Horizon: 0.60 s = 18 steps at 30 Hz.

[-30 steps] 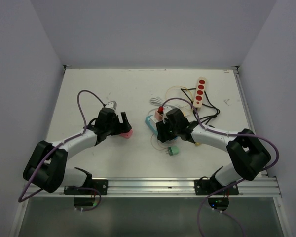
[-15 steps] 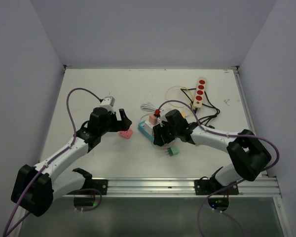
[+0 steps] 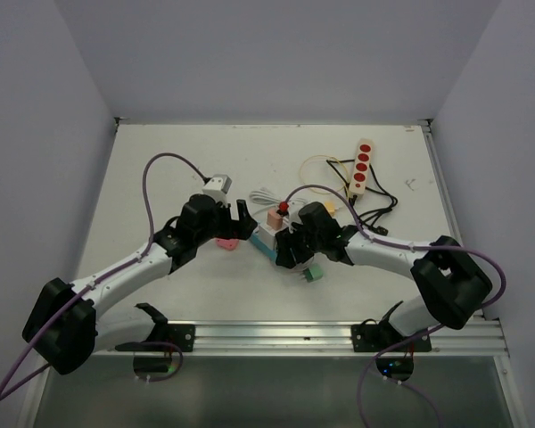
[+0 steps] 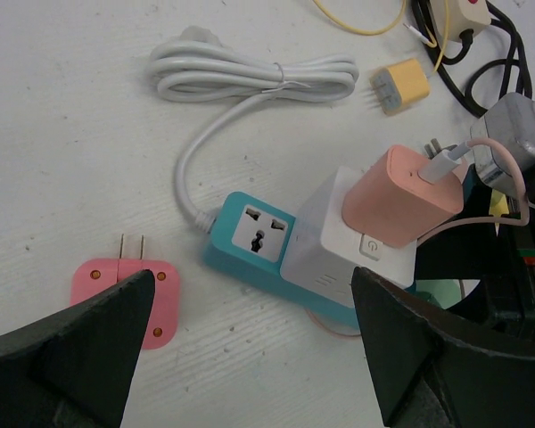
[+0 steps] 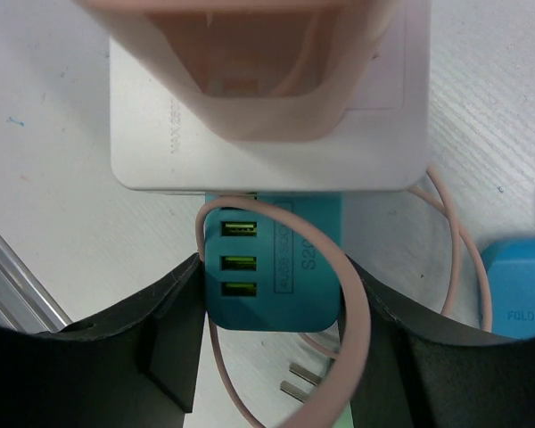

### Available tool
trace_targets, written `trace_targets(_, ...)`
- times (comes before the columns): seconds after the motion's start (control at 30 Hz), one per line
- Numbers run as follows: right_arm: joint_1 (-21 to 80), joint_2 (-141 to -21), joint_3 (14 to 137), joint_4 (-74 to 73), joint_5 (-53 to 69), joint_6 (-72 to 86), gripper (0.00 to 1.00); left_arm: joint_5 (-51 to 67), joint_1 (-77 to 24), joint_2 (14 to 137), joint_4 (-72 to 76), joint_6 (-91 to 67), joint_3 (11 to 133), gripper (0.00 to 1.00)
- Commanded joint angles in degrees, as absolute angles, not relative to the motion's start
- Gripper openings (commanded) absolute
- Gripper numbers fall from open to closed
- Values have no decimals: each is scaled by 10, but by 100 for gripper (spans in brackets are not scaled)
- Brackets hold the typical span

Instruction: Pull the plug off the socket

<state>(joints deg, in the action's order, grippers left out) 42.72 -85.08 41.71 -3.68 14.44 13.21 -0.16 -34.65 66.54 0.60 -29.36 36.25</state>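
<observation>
White table (image 3: pixel 160 160): left claw (image 4: pixel 250 339) spread wide above teal socket (image 4: pixel 250 236), right claw (image 5: pixel 272 312) clamped on its end away from pink plug (image 4: pixel 401 196)

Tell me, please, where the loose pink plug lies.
The loose pink plug lies at the left wrist view's lower left, just left of the teal socket.

Teal socket (image 4: pixel 250 257), peach plug (image 4: pixel 399 198), white cube (image 4: pixel 328 242), pink adapter (image 4: pixel 127 283), yellow charger (image 4: pixel 403 86), red-buttoned cream strip (image 3: pixel 361 170)

Pink adapter (image 4: pixel 102 278) beside socket (image 4: pixel 254 239); cord (image 4: pixel 254 76) behind
</observation>
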Motion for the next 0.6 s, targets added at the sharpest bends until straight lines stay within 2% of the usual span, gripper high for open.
trace_targets(0.0,431,-824,404,-4,145,143,40,-14,-348,666,45,-286,386,95)
trace_targets(0.07,431,-823,395,12,155,147,30,-13,-348,665,40,-288,381,95)
trace_targets(0.1,432,-819,391,18,160,149,16,-13,-348,664,33,-298,381,95)
trace_targets(0.2,431,-815,382,37,165,166,0,-39,-348,662,7,-352,370,95)
trace_targets(0.47,431,-823,340,160,198,271,0,-42,-348,685,-40,-561,340,96)
trace_targets(0.57,432,-833,332,178,212,283,0,-44,-348,710,-48,-587,352,96)
